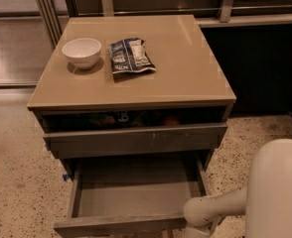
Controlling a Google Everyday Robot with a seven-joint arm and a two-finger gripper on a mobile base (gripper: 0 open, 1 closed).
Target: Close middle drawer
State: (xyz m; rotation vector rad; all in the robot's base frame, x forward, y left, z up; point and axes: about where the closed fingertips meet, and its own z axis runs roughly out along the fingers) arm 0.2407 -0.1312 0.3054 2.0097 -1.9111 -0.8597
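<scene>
The middle drawer (pixel 136 198) is pulled far out of the cabinet (pixel 136 86), toward the bottom of the camera view. Its grey floor is bare and its plain front (pixel 120 225) lies near the lower edge. Above it sits the grey drawer front with a small pale scratch (pixel 153 135), standing slightly out from the cabinet. My white arm (pixel 213 209) reaches in from the lower right, and its rounded joint is beside the drawer's front right corner. The gripper is hidden below the lower edge of the view.
A white bowl (pixel 81 51) and a dark snack bag (pixel 131 56) lie on the tan cabinet top. Dim items show in the gap above the scratched drawer front. Speckled floor (pixel 17 172) lies to the left, and a dark wall panel (pixel 260 68) stands to the right.
</scene>
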